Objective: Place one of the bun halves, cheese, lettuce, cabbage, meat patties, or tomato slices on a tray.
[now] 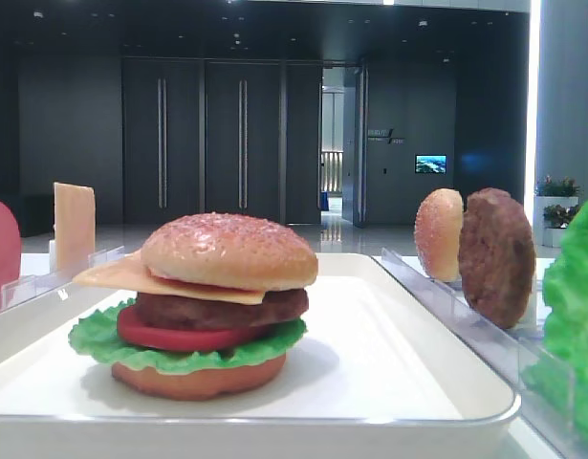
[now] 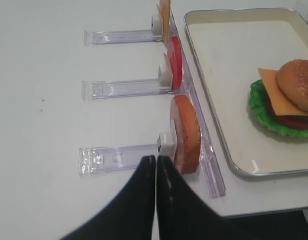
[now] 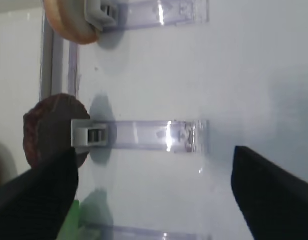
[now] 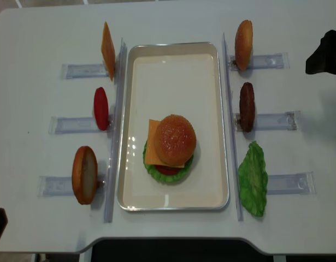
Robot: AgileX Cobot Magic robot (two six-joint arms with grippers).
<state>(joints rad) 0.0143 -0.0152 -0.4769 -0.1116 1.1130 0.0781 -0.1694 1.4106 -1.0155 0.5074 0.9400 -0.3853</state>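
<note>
With the burger already stacked on the large white rectangular tray (image 4: 136, 131), domed sesame-speckled top bun (image 4: 174, 139) capping the square yellow cheese slice (image 4: 152, 143), red tomato, dark patty and frilly green lettuce (image 4: 157, 170), looked like a finished stack rather than a pick under way. Right gripper (image 3: 154, 192) hung with fingers (image 3: 36, 197) spread wide and empty over a clear plastic rack (image 3: 159, 136), the spare dark brown bumpy meat patty (image 3: 46, 131) just beyond the left-hand finger. Left gripper (image 2: 156, 172) sat pressed shut on nothing, the smooth orange-brown bottom bun (image 2: 186, 134) just ahead and to the right of its tips. Probably called next for lowering the right fingers around another piece, if any more were wanted.
</note>
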